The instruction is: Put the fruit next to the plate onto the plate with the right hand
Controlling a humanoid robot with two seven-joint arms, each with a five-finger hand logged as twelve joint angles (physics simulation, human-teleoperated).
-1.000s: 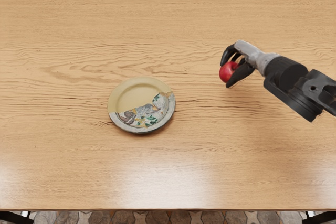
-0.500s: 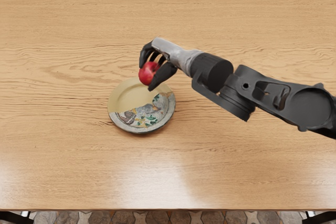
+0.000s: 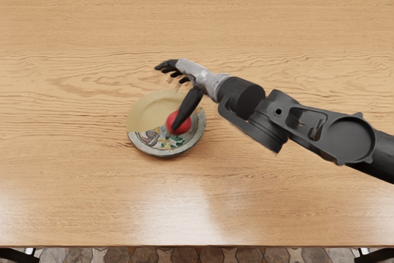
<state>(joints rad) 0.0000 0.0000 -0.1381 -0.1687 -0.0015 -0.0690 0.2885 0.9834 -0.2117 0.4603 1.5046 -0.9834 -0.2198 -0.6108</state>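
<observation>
- I see the right hand (image 3: pixel 192 78) above the far rim of the plate (image 3: pixel 148 108), its fingers (image 3: pixel 165 66) spread wide, holding nothing.
- The red fruit (image 3: pixel 170 122) lies on the plate.
- The bench (image 3: pixel 92 201) is light wood; floor tiles (image 3: pixel 184 255) show below.

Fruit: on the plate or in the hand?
On the plate. The fruit lies within its rim; the right hand is open, fingers spread, not closed round it.

A light wooden table (image 3: pixel 295 29) with grain running side to side fills nearly the whole head view, a soft sheen falling across its near half. A single round plate (image 3: pixel 148 110) (plain yellow on the far side, a painted pattern on the near side) sits flat on the tabletop, left of centre and well apart from every edge.
</observation>
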